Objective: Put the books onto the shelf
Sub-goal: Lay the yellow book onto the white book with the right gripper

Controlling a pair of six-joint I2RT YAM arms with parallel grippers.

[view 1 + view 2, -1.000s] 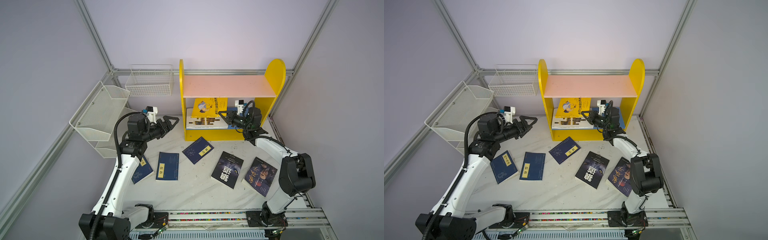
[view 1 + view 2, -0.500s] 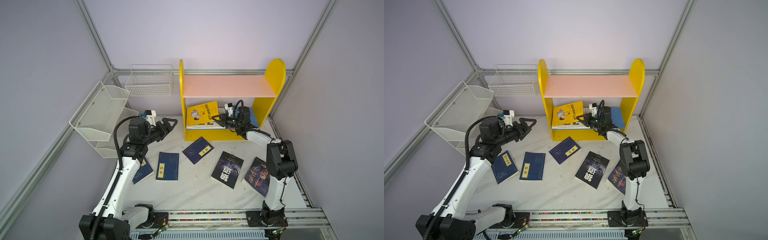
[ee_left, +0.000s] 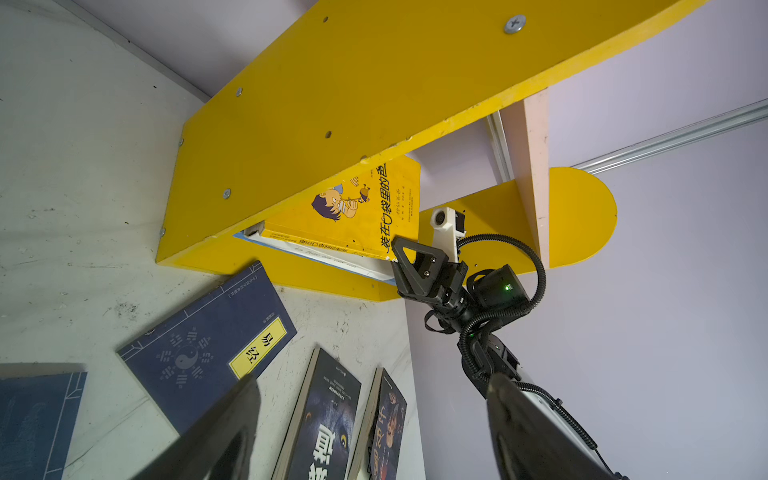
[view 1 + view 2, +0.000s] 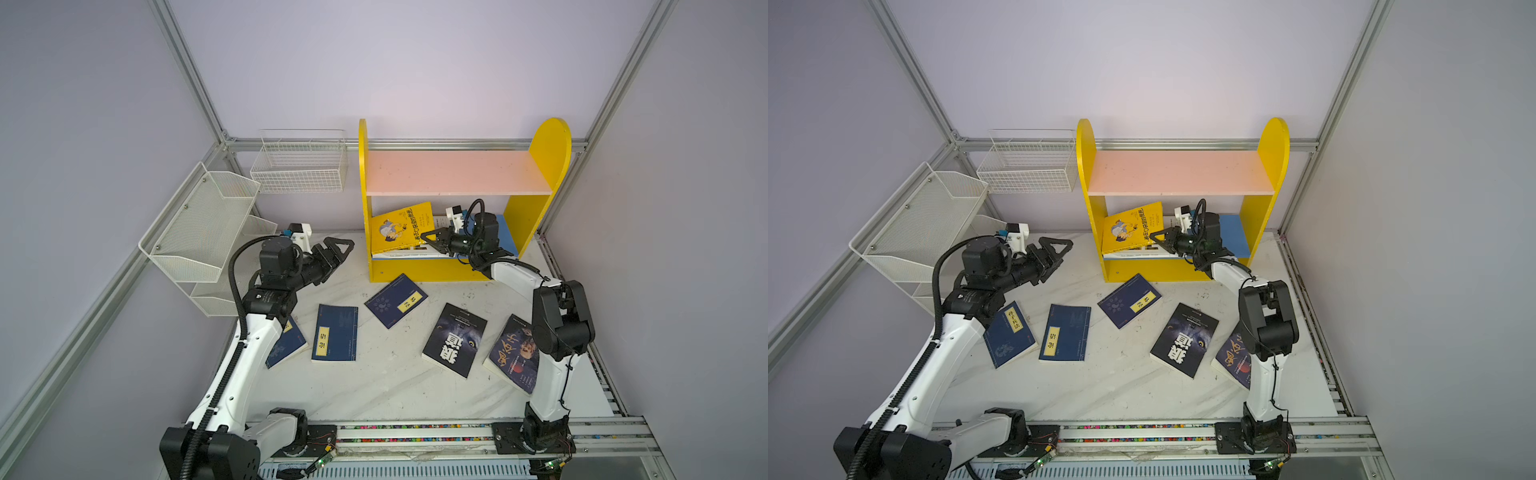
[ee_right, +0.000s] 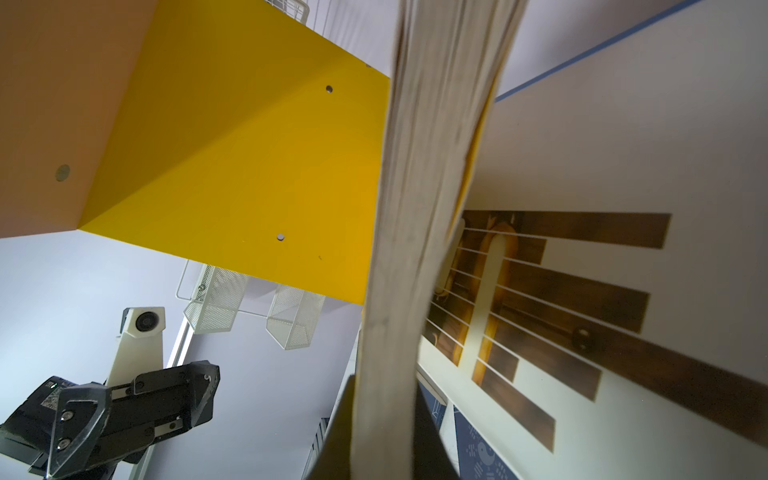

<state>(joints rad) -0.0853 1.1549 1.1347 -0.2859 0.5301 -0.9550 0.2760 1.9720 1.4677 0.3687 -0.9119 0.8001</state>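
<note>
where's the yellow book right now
In both top views the yellow book sits in the lower tier of the shelf, left end, tilted up on the white book, gripped by the right gripper.

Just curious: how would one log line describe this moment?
right gripper: shut on yellow book, tilted, shelf lower tier | left gripper: open, empty | table: five books

Mesh rack [image 4: 199, 224] — wire basket [image 4: 299, 174]

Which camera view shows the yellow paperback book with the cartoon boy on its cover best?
The left wrist view: there the yellow paperback book appears large, cover cartoon and title sharp. Both top views show it small, under the pink upper board. The right wrist view shows only its blurred page edge.
</note>
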